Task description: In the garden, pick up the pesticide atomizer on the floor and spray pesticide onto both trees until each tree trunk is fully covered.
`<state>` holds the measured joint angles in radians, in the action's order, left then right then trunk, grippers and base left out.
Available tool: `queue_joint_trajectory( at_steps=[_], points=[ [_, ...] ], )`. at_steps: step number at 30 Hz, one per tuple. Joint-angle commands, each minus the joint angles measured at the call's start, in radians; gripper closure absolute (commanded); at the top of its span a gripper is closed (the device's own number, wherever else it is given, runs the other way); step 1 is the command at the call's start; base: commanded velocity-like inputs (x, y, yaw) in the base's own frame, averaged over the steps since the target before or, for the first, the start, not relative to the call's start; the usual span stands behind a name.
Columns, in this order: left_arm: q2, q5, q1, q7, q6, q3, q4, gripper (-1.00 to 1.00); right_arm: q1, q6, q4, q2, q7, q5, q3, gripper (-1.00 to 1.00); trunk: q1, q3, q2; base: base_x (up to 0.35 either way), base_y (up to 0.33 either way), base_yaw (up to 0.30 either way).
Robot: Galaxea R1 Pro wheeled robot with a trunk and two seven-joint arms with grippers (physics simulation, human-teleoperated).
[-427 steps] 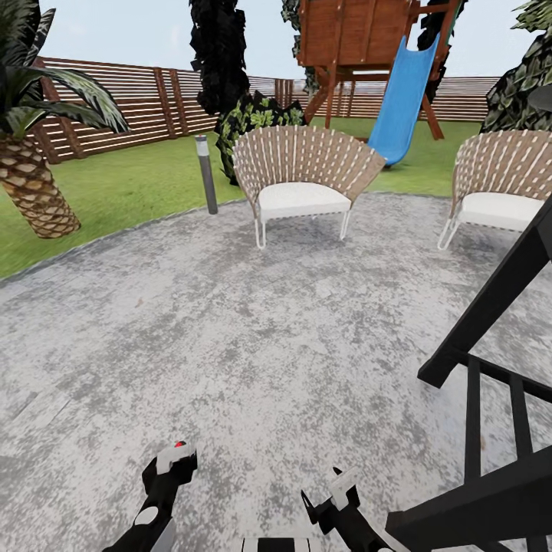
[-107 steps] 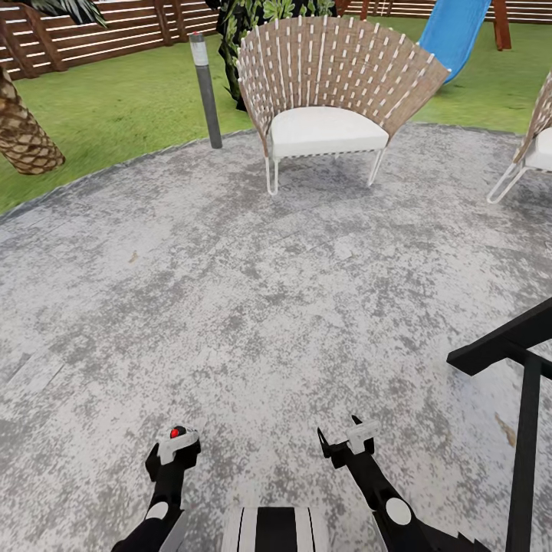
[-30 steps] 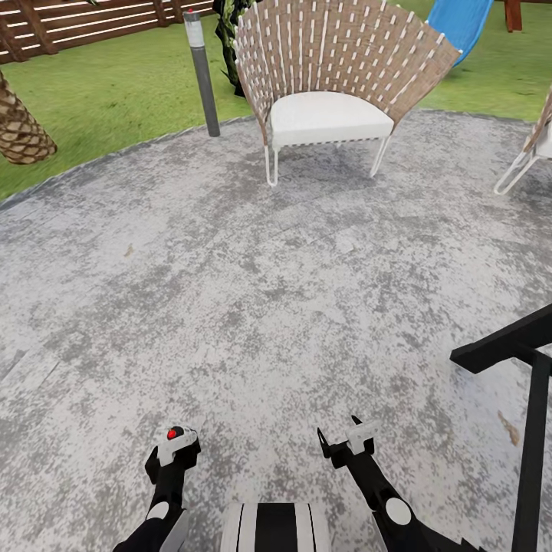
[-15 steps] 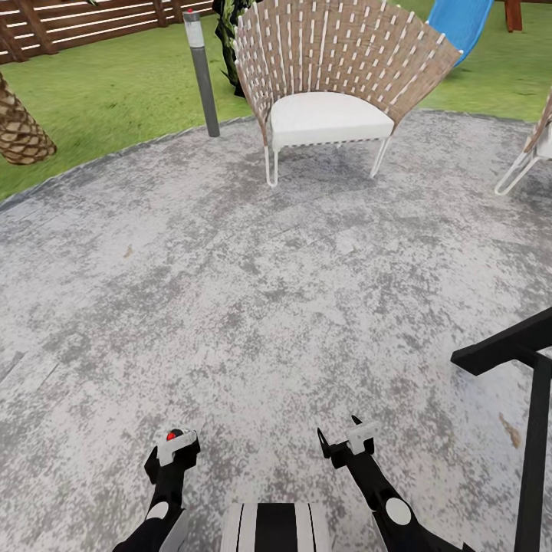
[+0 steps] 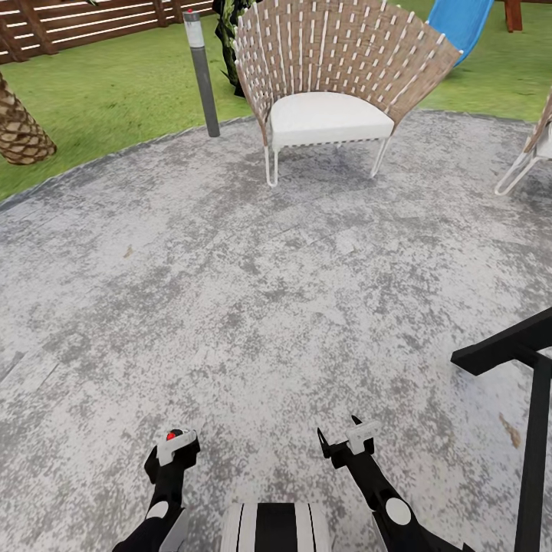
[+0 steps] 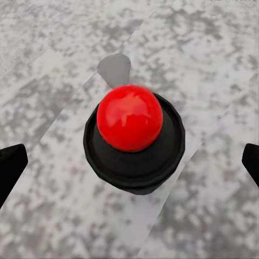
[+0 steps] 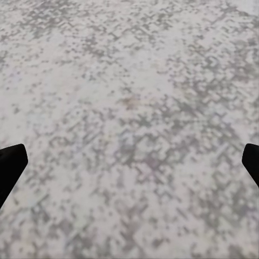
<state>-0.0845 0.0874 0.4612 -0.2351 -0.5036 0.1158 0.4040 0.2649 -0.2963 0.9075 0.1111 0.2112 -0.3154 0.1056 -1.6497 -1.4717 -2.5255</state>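
Head view: I'm looking down over mottled grey paving that fills most of the frame. My left gripper sits low at lower left, my right gripper low at lower centre-right, both close above the stone. A small red dot shows at the left gripper's tip; that is the atomizer, too small here to read more. A woven chair with a white cushion stands at the upper centre on the paving's far edge, a grey post just left of it at the lawn's border, lawn behind, a scaly palm trunk at the left edge, fence across the upper left, a blue slide at upper right, part of a second chair at the right edge. A black frame cuts in at lower right. Left wrist view: the atomizer stands upright on the paving, seen from above, red top on a dark body, centred between my fingertips; the jaws are spread wide, well apart from it. Right wrist view: bare paving, fingertips at both frame edges, jaws released and holding nothing.
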Motion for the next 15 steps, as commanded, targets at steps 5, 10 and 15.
queue_joint_trajectory(
  at_steps=[5, 10, 15],
  points=[
    [-0.001, 0.009, 0.004, 0.002, -0.003, -0.001, 0.000, -1.00, 0.000, -0.004, 0.001, 0.002, 0.008, -0.007, 0.006, -1.00, 0.000, -0.001, 0.000, 0.000, 0.000, 0.000],
    [-0.001, 0.008, 0.005, 0.002, -0.004, -0.001, 0.000, -1.00, 0.000, -0.004, 0.000, 0.002, 0.008, -0.007, 0.006, -1.00, 0.000, -0.001, 0.000, 0.000, 0.000, 0.000],
    [-0.001, 0.008, 0.006, 0.002, -0.004, -0.001, 0.001, -1.00, 0.000, -0.004, -0.001, 0.002, 0.008, -0.007, 0.006, -1.00, 0.000, -0.001, 0.000, 0.000, 0.000, 0.000]
  ],
)
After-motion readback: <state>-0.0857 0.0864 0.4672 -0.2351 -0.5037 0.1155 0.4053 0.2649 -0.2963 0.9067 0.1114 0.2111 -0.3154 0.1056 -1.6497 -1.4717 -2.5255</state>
